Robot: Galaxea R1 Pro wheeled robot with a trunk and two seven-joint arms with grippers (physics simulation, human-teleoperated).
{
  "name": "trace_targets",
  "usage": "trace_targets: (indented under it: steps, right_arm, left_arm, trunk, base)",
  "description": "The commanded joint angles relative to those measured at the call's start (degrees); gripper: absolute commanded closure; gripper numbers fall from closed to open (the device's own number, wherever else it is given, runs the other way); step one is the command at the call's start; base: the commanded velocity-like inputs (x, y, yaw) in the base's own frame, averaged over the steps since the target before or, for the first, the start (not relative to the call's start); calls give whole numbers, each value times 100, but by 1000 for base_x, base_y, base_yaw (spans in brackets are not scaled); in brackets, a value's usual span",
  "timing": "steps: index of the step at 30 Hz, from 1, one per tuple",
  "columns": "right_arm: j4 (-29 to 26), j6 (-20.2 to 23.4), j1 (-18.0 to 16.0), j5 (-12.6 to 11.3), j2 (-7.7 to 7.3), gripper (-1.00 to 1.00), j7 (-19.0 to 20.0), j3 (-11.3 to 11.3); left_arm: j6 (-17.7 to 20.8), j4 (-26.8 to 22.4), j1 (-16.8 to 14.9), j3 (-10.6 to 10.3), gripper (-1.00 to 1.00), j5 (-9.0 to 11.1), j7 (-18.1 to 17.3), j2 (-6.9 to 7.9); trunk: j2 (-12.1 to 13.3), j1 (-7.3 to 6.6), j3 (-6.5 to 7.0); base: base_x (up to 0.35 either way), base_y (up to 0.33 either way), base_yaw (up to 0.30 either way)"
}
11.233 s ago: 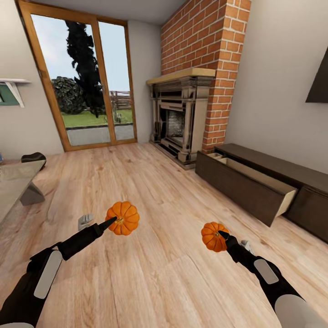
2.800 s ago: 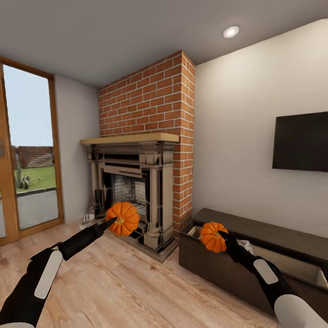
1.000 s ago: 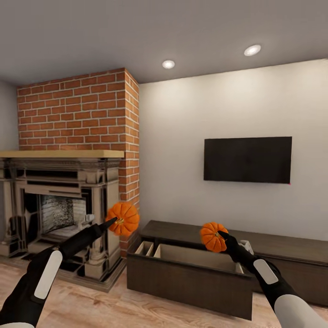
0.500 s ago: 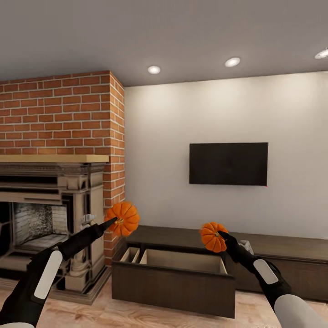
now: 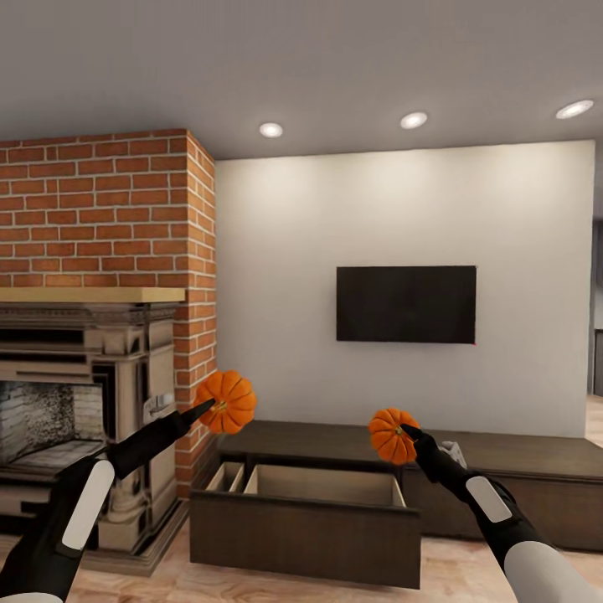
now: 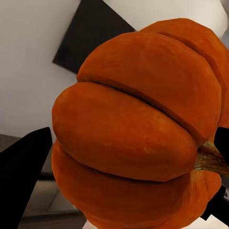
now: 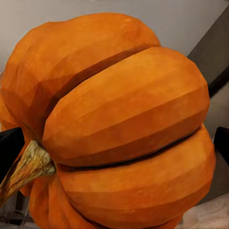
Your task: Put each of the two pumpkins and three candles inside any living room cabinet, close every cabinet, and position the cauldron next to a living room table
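I hold one ribbed orange pumpkin in each hand, raised at chest height. My left gripper (image 5: pixel 209 408) is shut on the larger-looking pumpkin (image 5: pixel 227 401), which looms close in the left wrist view (image 6: pixel 138 129). My right gripper (image 5: pixel 405 432) is shut on the other pumpkin (image 5: pixel 392 435), seen close in the right wrist view (image 7: pixel 114 124). Straight ahead and below stands the low dark-brown cabinet (image 5: pixel 502 469) along the wall. Its left front (image 5: pixel 306 536) is pulled out, showing a pale beige inside with a divider.
A brick column (image 5: pixel 109 218) with a stone fireplace (image 5: pixel 75 402) stands at the left, close to the open cabinet front. A black TV (image 5: pixel 406 304) hangs on the pale wall above the cabinet. Light wood floor (image 5: pixel 469 578) lies in front.
The whole view has swung further right: fireplace and cabinet slid left in the picture, and more of the wall's right end shows. Both arms and their pumpkins keep the same pose.
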Motion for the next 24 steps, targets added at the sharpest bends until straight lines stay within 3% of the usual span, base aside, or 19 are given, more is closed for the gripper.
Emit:
trace_targets:
  steps: [1, 11, 15, 24]
  right_arm:
    - [-5, 48, -5, -34, 3, 100, 2, -31]
    - [-5, 46, -13, -52, 7, 100, -1, -83]
    - [-4, 282, -11, -48, 4, 100, -10, -96]
    - [-2, 513, -14, -48, 3, 100, -58, -104]
  left_arm:
    - [39, 3, -7, 6, 100, 33, 10, 0]
    - [33, 2, -6, 6, 100, 6, 27, -7]
    - [32, 2, -6, 6, 100, 3, 25, -7]
    - [32, -7, -7, 6, 100, -1, 14, -6]
  trunk:
    - [-6, 5, -7]
    - [-6, 5, -24]
    - [-6, 5, -46]
    - [-6, 5, -102]
  base:
    - [280, 0, -5]
    - [309, 0, -1]
    - [259, 0, 14]
    - [95, 0, 59]
